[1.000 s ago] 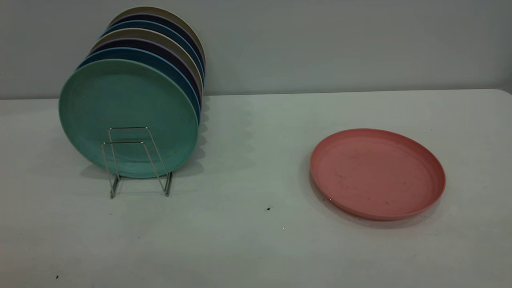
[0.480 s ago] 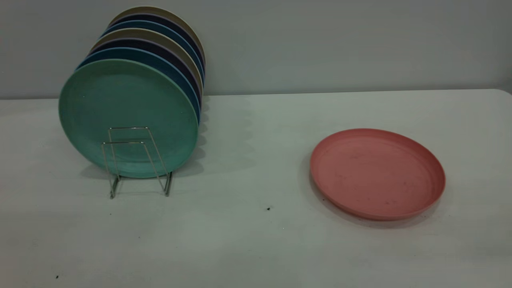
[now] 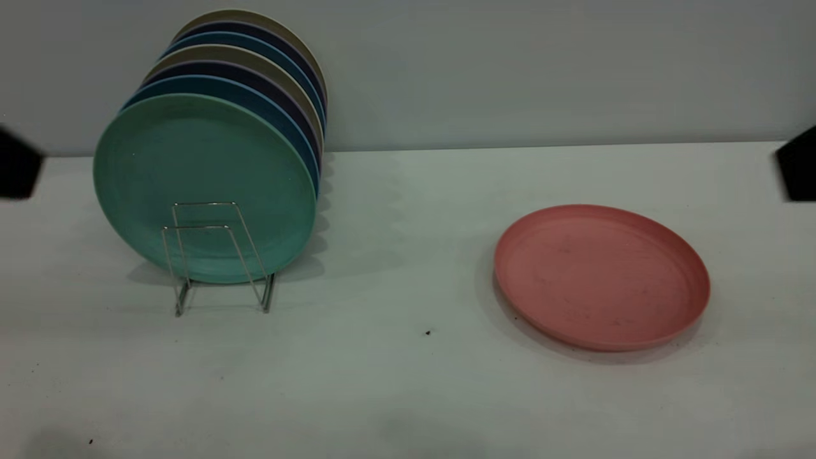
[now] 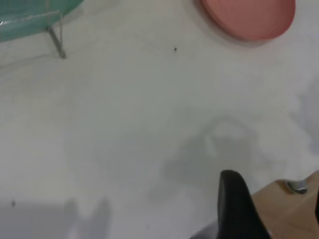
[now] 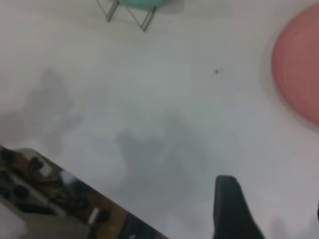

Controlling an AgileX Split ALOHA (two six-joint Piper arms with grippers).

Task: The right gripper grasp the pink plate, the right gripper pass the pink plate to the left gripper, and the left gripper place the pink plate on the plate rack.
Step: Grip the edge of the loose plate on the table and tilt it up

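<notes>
The pink plate (image 3: 601, 276) lies flat on the white table (image 3: 408, 382) at the right, untouched; it also shows in the left wrist view (image 4: 247, 17) and the right wrist view (image 5: 299, 64). The plate rack (image 3: 217, 255) stands at the left, its two front wire loops bare in front of a teal plate (image 3: 204, 185). The left gripper (image 3: 19, 162) is a dark shape at the left edge, far from the rack. The right gripper (image 3: 798, 166) is a dark shape at the right edge, above the table and nearer the camera than the plate. In the wrist views both the left gripper (image 4: 274, 209) and the right gripper (image 5: 271, 211) stand open and empty.
Several blue, dark and beige plates (image 3: 255, 70) stand upright in the rack behind the teal one. A grey wall (image 3: 510, 64) closes the back. The table's near edge, with a wooden surface (image 4: 291, 214) beyond it, shows in the left wrist view.
Both grippers have come into the exterior view, one at the left edge and one at the right edge. The pink plate and the rack have not moved.
</notes>
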